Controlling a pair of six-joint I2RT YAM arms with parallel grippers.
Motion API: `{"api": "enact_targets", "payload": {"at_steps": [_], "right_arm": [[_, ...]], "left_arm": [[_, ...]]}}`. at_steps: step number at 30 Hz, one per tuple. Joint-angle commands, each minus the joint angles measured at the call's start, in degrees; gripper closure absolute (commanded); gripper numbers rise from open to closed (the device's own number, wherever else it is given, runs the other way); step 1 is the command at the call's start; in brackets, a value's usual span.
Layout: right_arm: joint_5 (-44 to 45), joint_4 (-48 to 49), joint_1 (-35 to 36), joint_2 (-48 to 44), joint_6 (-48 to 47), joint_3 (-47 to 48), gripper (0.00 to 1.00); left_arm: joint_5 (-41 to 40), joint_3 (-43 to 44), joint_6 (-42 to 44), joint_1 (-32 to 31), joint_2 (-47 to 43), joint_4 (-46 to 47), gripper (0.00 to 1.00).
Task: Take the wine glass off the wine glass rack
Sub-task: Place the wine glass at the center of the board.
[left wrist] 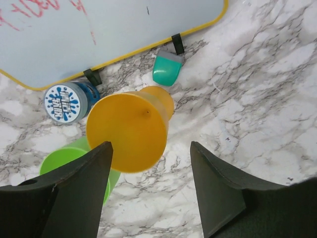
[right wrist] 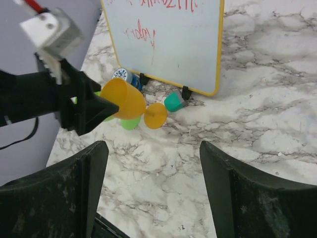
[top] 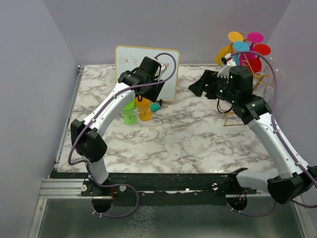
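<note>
— Black fingers [left wrist: 74, 193] of the left gripper [left wrist: 151, 148] stand spread apart, gripping nothing, just over the orange plastic wine glass [left wrist: 126, 131].
— Where's that glass sitting?
— Down on the marble-patterned table [left wrist: 257, 99], just beside a lime-green plastic glass [left wrist: 64, 158], in front of the yellow-framed whiteboard [left wrist: 99, 29]. It's well apart from the tall gold wire wine glass rack [top: 264, 75] at far right.
— And the right gripper [right wrist: 153, 144]?
— Fingers wide, nothing between them, hanging near the rack.

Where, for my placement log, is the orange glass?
In the top view's left half, the orange glass is in front of the whiteboard, beside the green glass.
</note>
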Motion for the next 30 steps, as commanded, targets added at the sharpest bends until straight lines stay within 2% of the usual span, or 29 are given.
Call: {"api": "enact_targets", "payload": {"at_steps": [1,5,9,12,21,30], "right_arm": [[1.76,-3.71,0.10,2.81,-4.19,4.68,0.19],[10.80,-7.86,0.15,6.44,-8.25,12.05,0.19],[18.52,-11.03,0.11,10.22,-13.22,19.40,0.18],[22.30,-12.49,0.09,12.45,-15.98,23.67,0.18],[36.54,-17.26,-0.31,19.20,-23.73,35.37,0.17],[38.54,-25.11,-2.64,30.48,-27.30,52.33,0.18]], "left_arm": [[-1.59,-3.04,-2.30,-0.09,-9.35,5.71,0.31],[2.83,-8.20,-5.42,-0.08,-16.90,12.83,0.22],[11.83,-19.51,-9.82,-0.02,-26.54,26.62,0.02],[17.47,-23.91,-11.62,-0.09,-29.80,31.80,0.01],[31.22,-26.30,-15.54,-0.54,-28.90,35.23,0.01],[28.72,-28.02,-17.26,-1.00,-29.15,36.64,0.01]]}}
